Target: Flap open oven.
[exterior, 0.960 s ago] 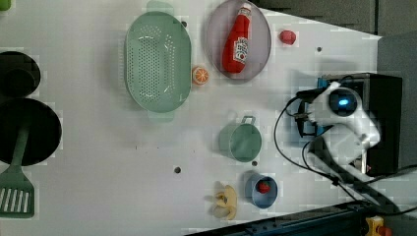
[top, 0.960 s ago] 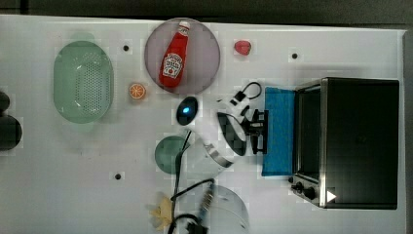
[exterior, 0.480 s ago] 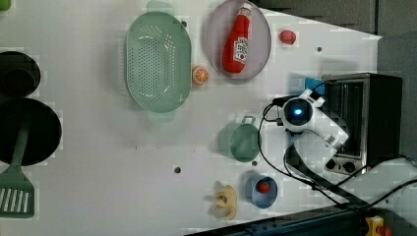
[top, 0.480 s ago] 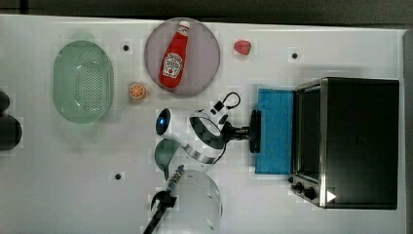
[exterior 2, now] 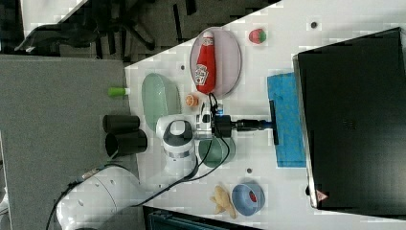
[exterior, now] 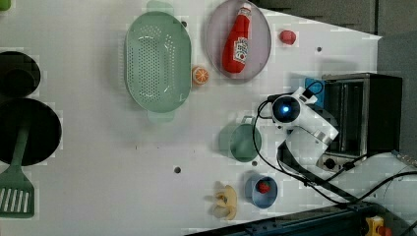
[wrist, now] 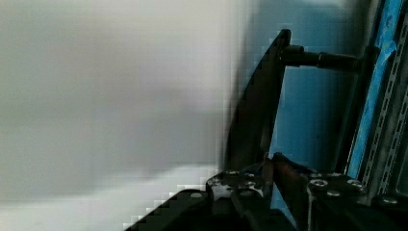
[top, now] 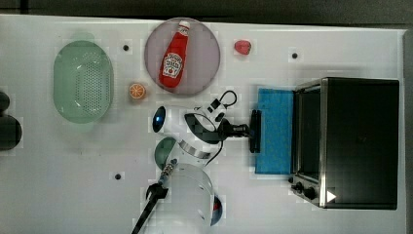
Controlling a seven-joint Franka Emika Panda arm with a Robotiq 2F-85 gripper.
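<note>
One oven (top: 359, 141), one door (top: 275, 130) (folded flat open).

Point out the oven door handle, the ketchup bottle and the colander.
oven door handle (top: 254, 130): top view, middle of the dark bar.
ketchup bottle (top: 172, 62): top view, on its label.
colander (top: 84, 80): top view, perforated floor of the green bowl.

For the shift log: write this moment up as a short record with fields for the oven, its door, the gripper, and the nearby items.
oven: large black boxy toaster oven with silver front frame, at the top view's right
door: blue-tinted door folded down flat toward the arm
handle: dark bar handle at the door's outer edge
gripper: gripper shut on the handle
nearby: red ketchup bottle on a round grey plate; green perforated colander; orange slice
</note>
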